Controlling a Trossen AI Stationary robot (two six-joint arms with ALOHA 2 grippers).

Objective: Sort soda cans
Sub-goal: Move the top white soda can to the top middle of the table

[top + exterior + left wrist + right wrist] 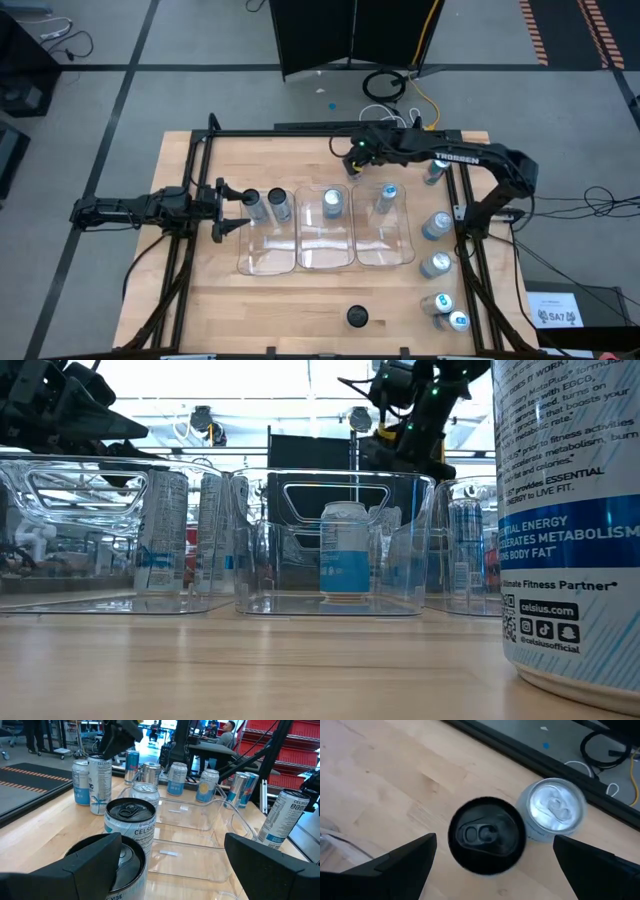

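Hovering spread-jawed, right gripper (492, 865) frames a black-topped can (486, 834) — untouched; left gripper (232, 208) also agape.

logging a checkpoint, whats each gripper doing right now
left gripper: jaws open, holding nothing, beside the two cans in the left tray.
right gripper: jaws open, holding nothing, above a black-topped can.

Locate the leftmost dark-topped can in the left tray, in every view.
High view: dark-topped can, leftmost in the left tray.
Low view: left side, behind the tray wall.
Left wrist view: nearest can, at the bottom edge.
Right wrist view: not in it.
Shared landmark: neighbour can, also dark-topped, beside it.
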